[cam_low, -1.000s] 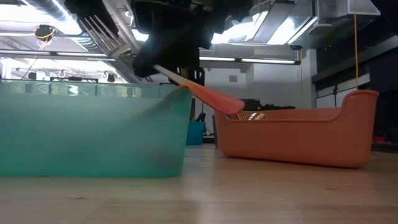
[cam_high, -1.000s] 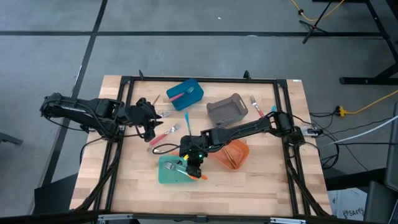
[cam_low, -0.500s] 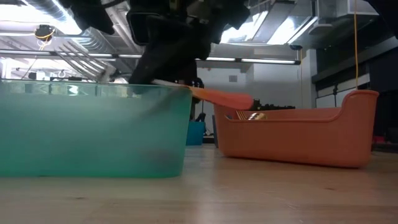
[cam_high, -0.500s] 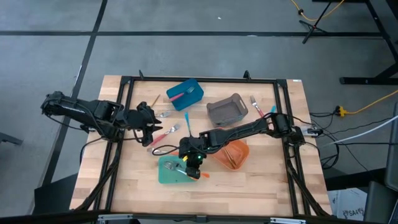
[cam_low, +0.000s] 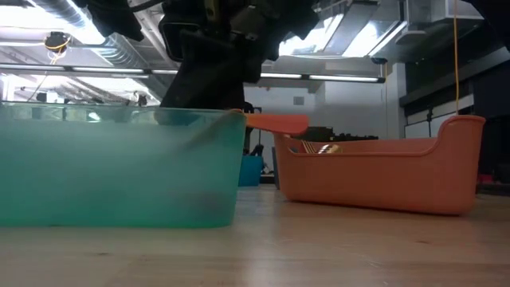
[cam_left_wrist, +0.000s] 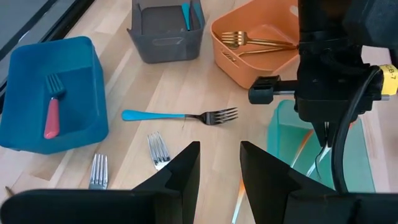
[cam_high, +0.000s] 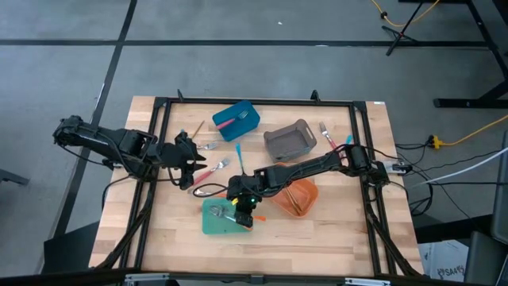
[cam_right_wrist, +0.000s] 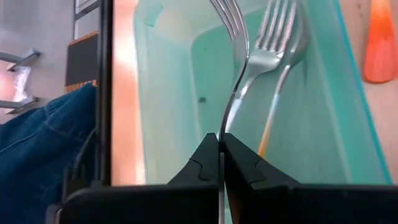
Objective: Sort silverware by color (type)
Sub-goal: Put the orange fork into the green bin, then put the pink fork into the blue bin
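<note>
- Two arms work over the bench (cam_high: 333,230).
- Right claw (cam_high: 240,208), pinched tight on an orange-handled fork (cam_low: 275,123), sits just above the teal bin (cam_high: 218,222).
- Left claw (cam_high: 193,164) hovers part-open above loose forks (cam_high: 214,166), holding nothing.
- Gold forks (cam_left_wrist: 255,43) lie in the orange bin (cam_left_wrist: 227,59).

A small yellow label (cam_left_wrist: 387,79) on the right arm's dark housing carries a short printed mark too small to read; no other text is legible.
</note>
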